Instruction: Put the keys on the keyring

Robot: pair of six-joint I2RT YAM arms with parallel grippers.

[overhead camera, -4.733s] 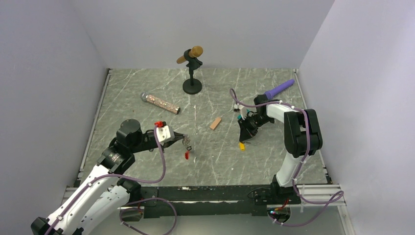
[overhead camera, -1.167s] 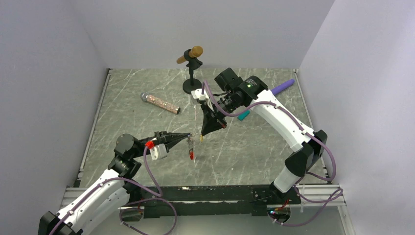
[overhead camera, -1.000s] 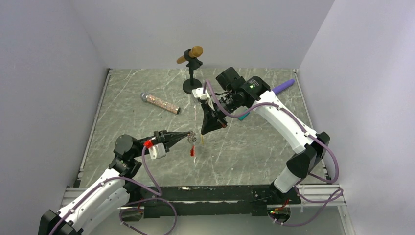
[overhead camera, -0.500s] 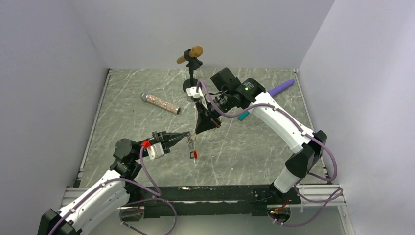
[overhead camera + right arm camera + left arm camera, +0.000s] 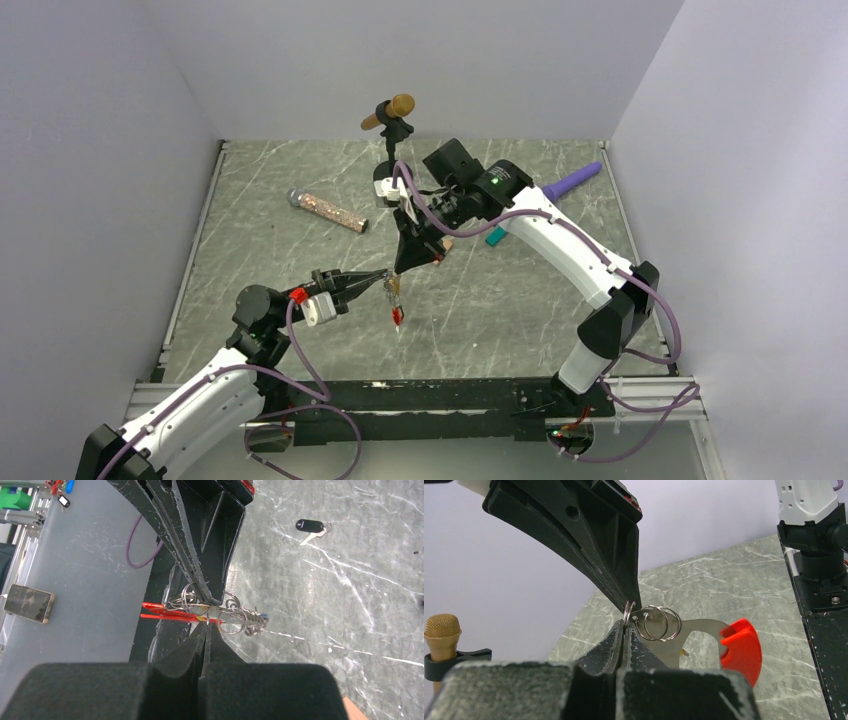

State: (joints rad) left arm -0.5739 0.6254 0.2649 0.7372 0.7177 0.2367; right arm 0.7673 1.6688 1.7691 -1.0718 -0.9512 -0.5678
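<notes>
Left gripper closed tight, pinching thin silvery wire keyring above veined marble table. Flat red plastic fob hangs off it. Right gripper closed tight, black tips touching rings; pinched item unclear. Black-headed key lies on table.

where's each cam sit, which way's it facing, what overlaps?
Top external: high behind the robot, looking down on the table; left pincer and right pincer meet at centre.
Left wrist: looks along its own shut fingers at the keyring; right pincer enters from above.
Right wrist: looks down past its own fingers at the table, black key beyond.
Shared: both wrist views show the keyring and the opposite pincer.
</notes>
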